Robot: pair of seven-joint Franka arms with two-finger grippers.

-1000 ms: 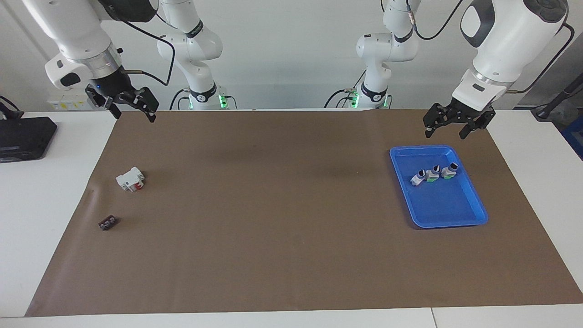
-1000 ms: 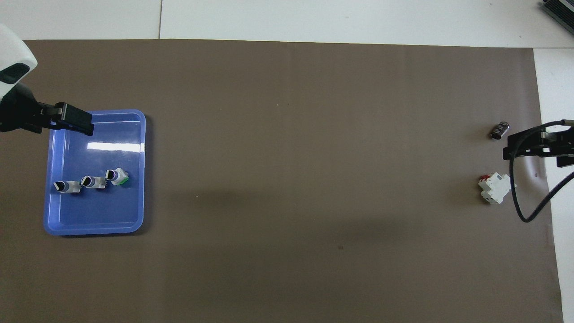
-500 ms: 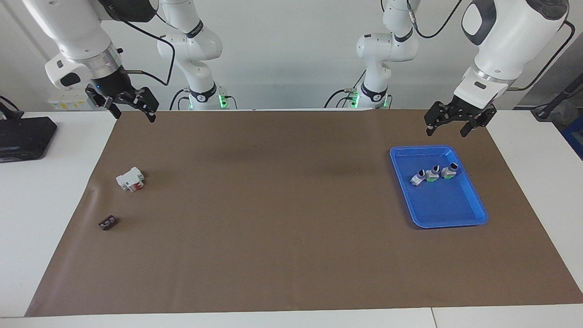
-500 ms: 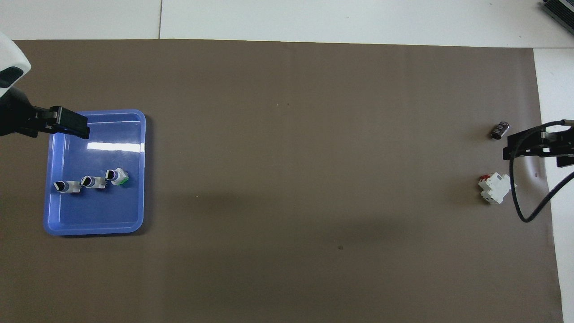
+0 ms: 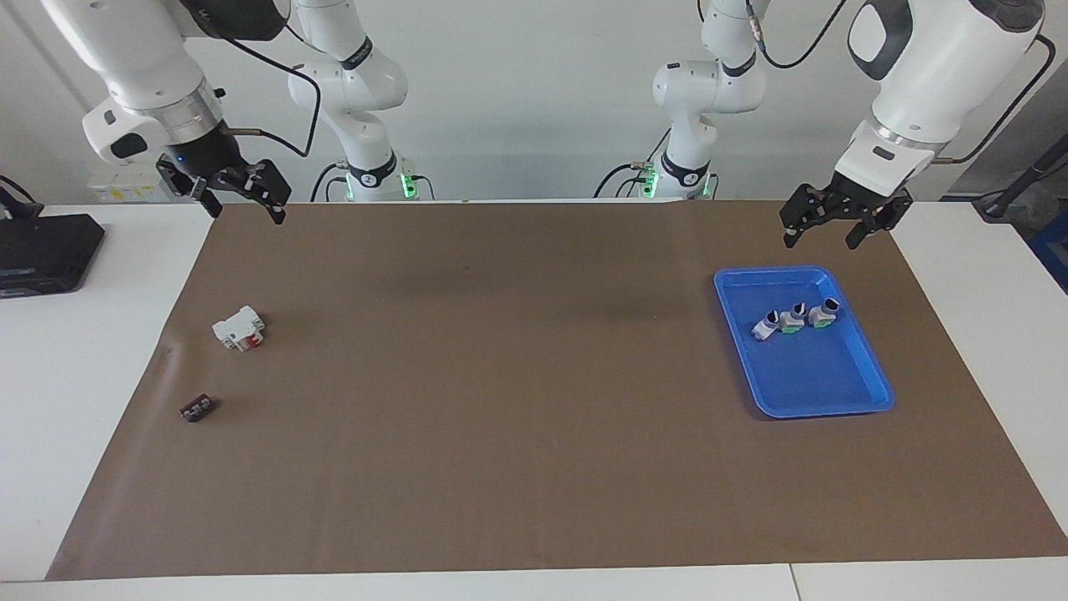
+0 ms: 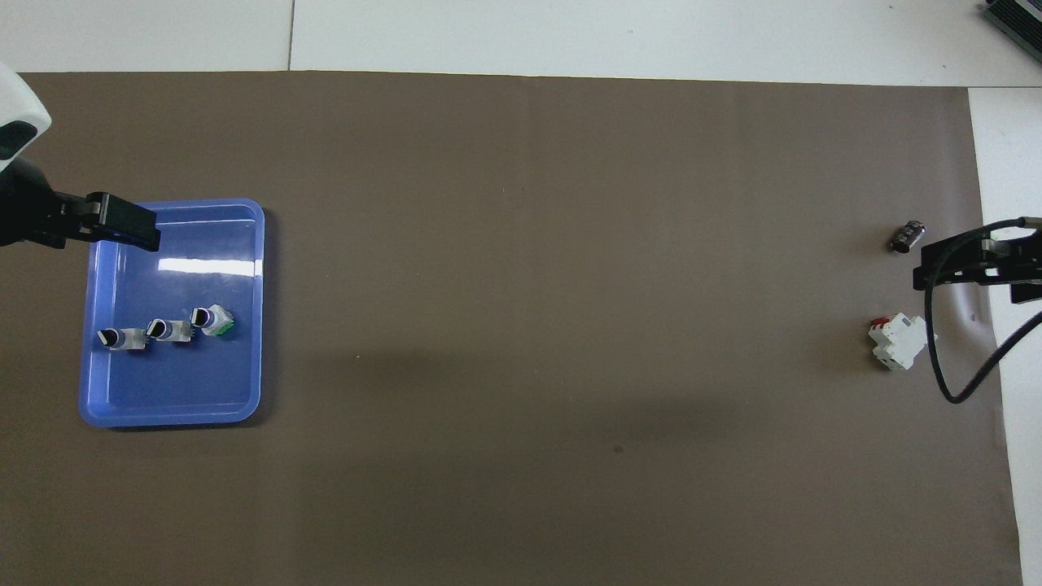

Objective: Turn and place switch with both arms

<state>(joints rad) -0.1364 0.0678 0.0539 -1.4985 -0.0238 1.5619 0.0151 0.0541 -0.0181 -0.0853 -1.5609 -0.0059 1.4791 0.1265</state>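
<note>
Three white-grey switches with green ends and black knobs lie in a row in a blue tray (image 5: 805, 411): one (image 5: 765, 325), one (image 5: 793, 318) and one (image 5: 824, 312). In the overhead view they are the first (image 6: 120, 338), second (image 6: 168, 330) and third (image 6: 213, 320) in the tray (image 6: 171, 419). My left gripper (image 5: 822, 242) hangs open and empty, raised high over the tray's edge, well clear of the switches; it also shows in the overhead view (image 6: 122, 225). My right gripper (image 5: 246, 213) waits open and empty, raised at the right arm's end of the mat (image 6: 977, 268).
A white block with a red part (image 5: 239, 327) (image 6: 898, 342) and a tiny dark brown piece (image 5: 197, 408) (image 6: 908, 237) lie on the brown mat toward the right arm's end. A black device (image 5: 42, 250) sits on the white table beside the mat.
My left gripper has barely moved, still open. The right arm, the switches and the tray have not moved.
</note>
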